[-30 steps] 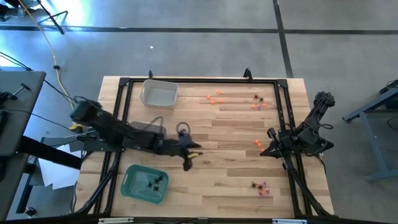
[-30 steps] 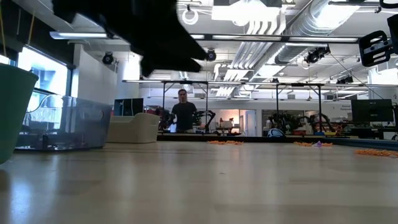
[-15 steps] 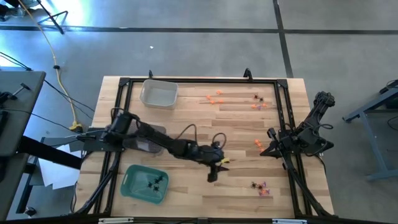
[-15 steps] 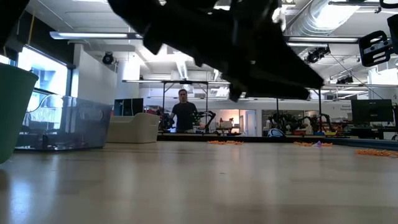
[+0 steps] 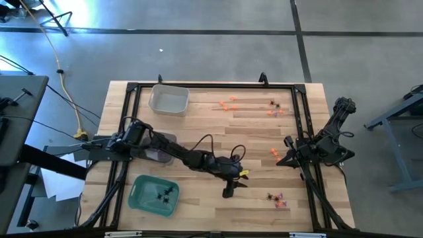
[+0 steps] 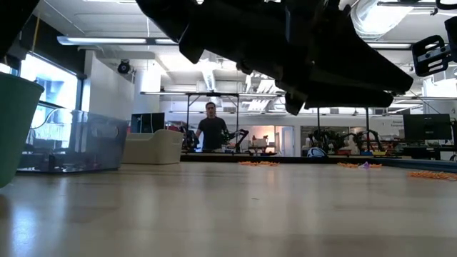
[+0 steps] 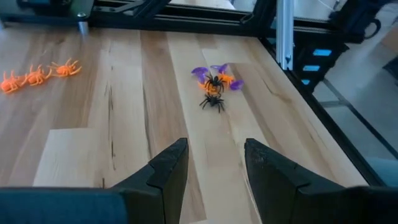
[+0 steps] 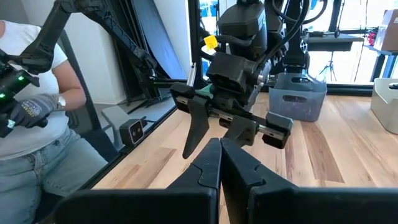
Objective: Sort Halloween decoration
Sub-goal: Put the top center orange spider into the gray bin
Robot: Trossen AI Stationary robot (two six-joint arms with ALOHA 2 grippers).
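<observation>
In the two wrist views – left gripper (image 7: 214, 165) jaws apart, empty, before mixed trinkets (image 7: 214, 84); right gripper (image 8: 219, 163) jaws together.

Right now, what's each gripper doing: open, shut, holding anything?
Left gripper: open, empty, over the table short of the spider cluster.
Right gripper: shut, empty, parked at the table's right edge.

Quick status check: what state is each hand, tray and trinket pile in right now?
Left hand: open, empty, above the table.
Right hand: shut, empty, parked at the table's right edge.
Green plastic tray: holds black spiders.
Clear plastic tray: looks empty.
Mixed purple, orange and black trinket pile: unsorted on the table.
</observation>
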